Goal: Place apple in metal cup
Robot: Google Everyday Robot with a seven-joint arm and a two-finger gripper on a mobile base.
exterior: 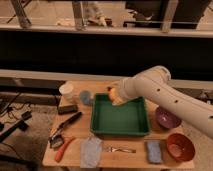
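Over the back left corner of the green tray, the apple sits in the gripper, which is opening around it above the tray's far rim. The white arm reaches in from the right, crossing above the tray's right side. The metal cup cannot be made out with any certainty. Just left of the tray's back corner stands a grey-blue cup, and further left a white cup, with a dark block in front of it. A black-handled tool lies diagonally on the table left of the tray, and an orange carrot-like item lies near the front left edge. In front of the tray are a grey cloth, a fork and a blue sponge. To the right of the tray sits a purple bowl, and a red bowl rests near the front right corner.
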